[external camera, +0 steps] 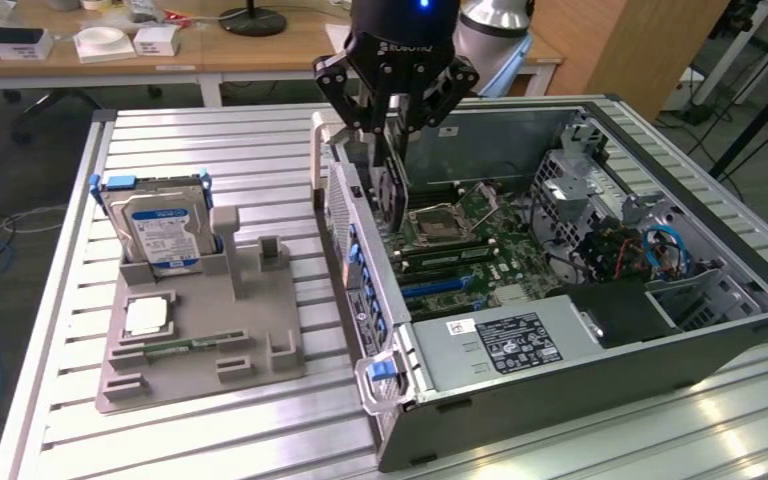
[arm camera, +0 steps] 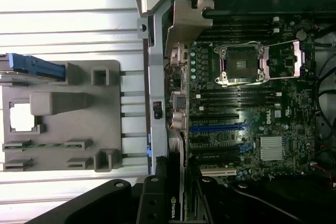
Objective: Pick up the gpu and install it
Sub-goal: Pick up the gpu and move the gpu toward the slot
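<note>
Gpu [external camera: 391, 195] upright in hand [external camera: 395, 128], partly inside case [external camera: 558, 400]

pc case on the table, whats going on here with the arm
The robot arm's pincer is shut on the gpu, holding the card on edge inside the open computer case. It hangs near the case's back wall, over the motherboard. It does not sit in a slot yet. Beside the case, a hard drive stands in a grey holder.
</note>
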Action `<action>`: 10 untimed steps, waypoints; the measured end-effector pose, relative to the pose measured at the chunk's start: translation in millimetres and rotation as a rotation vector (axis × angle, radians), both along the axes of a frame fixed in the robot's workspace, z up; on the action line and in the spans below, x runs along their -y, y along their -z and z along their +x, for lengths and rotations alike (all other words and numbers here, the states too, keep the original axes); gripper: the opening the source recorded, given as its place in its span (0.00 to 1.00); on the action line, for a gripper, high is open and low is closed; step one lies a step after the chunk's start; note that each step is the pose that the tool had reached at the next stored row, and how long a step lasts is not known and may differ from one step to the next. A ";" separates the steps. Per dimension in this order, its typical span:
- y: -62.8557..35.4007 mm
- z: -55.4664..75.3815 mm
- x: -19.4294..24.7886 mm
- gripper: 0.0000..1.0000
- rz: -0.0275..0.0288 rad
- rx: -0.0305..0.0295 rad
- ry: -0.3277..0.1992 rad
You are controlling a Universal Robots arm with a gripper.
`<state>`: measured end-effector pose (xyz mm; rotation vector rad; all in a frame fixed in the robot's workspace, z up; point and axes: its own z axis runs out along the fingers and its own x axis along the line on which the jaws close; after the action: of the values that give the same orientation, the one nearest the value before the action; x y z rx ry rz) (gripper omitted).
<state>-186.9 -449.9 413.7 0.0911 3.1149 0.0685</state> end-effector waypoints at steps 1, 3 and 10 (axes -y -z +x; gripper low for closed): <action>0.0 1.0 0.0 0.26 0.0000 0.0000 0.000; 0.0 3.0 0.0 0.26 0.0000 0.0000 -0.001; 0.0 10.6 0.0 0.26 0.0000 0.0000 -0.003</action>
<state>-176.3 -450.0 413.7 0.0871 3.1151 0.0686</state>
